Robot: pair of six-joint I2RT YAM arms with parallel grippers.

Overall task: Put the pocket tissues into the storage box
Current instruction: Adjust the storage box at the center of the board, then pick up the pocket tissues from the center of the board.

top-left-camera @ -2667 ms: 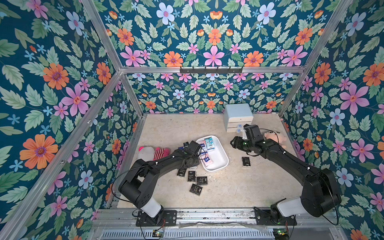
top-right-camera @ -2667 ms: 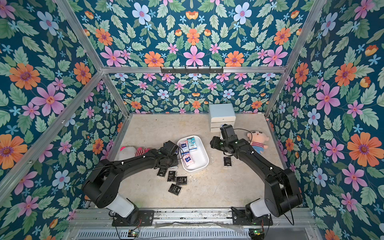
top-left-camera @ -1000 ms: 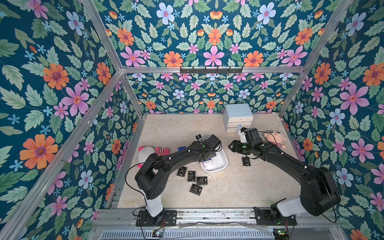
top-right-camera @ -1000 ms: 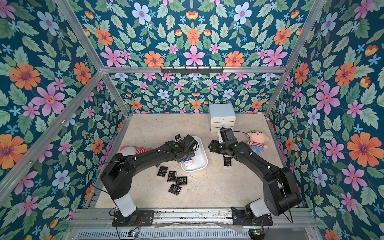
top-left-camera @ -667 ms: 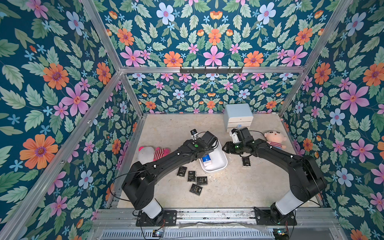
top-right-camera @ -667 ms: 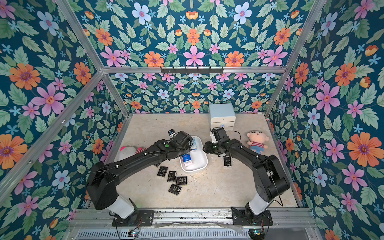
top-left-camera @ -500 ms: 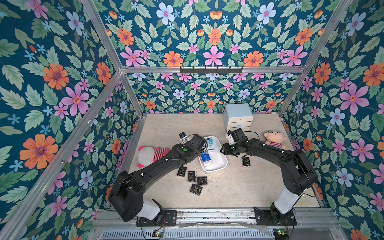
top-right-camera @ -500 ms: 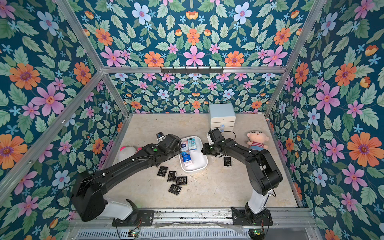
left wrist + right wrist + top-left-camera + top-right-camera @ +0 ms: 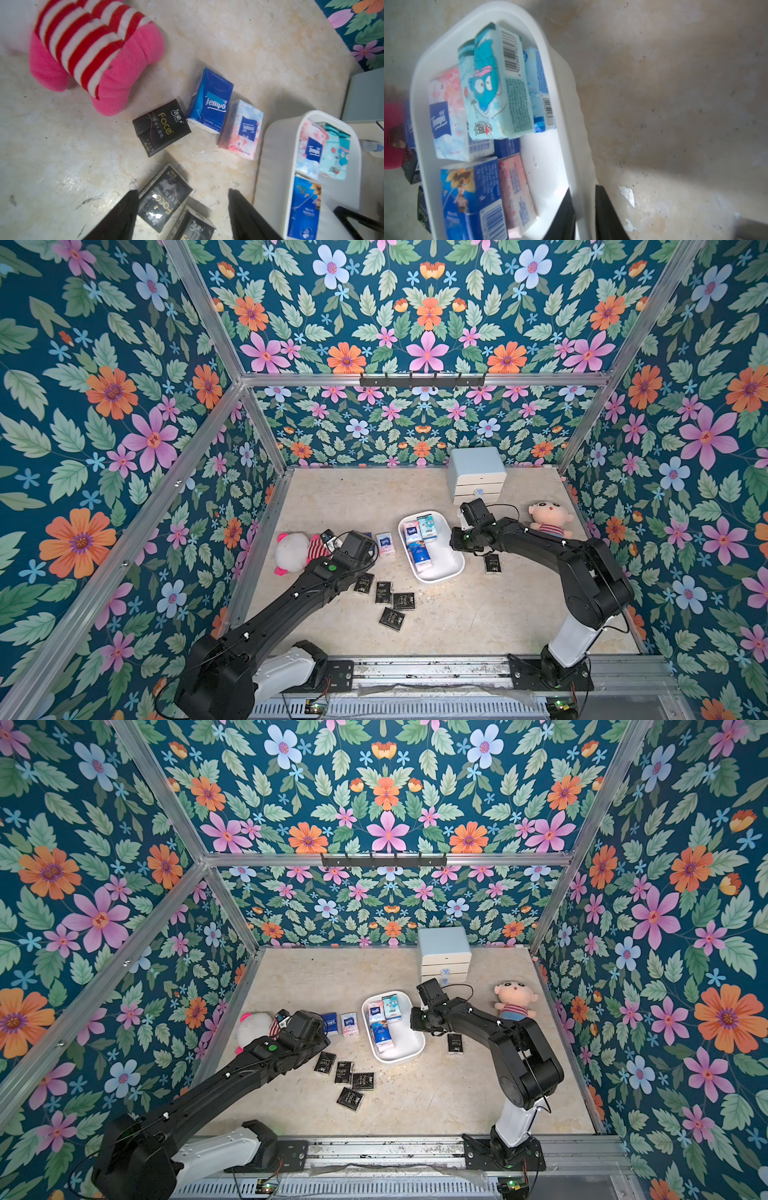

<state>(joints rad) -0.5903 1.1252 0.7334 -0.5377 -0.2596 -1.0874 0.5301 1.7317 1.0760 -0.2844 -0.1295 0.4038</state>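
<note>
Nearest me on the mottled beige tabletop (image 9: 478, 614), four flat, glossy black tissue packets (image 9: 392, 619) with pale lettering lie in a loose cluster. My left arm runs long and low from its near base toward them, with the wrist bent down. The left claw (image 9: 182, 215) hangs released, its black fingers spread wide above one black packet and gripping nothing.

Just beyond sits the white, smooth plastic oblong storage box (image 9: 444, 559), with rounded corners and low walls. Film-wrapped packets lie inside. A dark blue flower-print packet (image 9: 471, 199) and a pink packet (image 9: 517, 191) are at the nearer end. A pink-and-white packet (image 9: 446, 116) and a teal cartoon packet (image 9: 492, 83) are piled at the far end.

My right arm stands up at the shoulder with the elbow folded, and the forearm slopes down to the box's right side. The right claw (image 9: 584, 216) is clenched on the box wall, one finger inside and one outside.

A lone black packet (image 9: 492, 563) lies just right of the box. To the left, a dark blue packet (image 9: 209, 99) and a second pink-and-white packet (image 9: 242, 128) lie side by side, near a fuzzy white-and-pink plush doll (image 9: 293, 551). Farther back are a striped-shirt boy doll (image 9: 548, 518) and a pale blue drawer cabinet (image 9: 478, 475).
</note>
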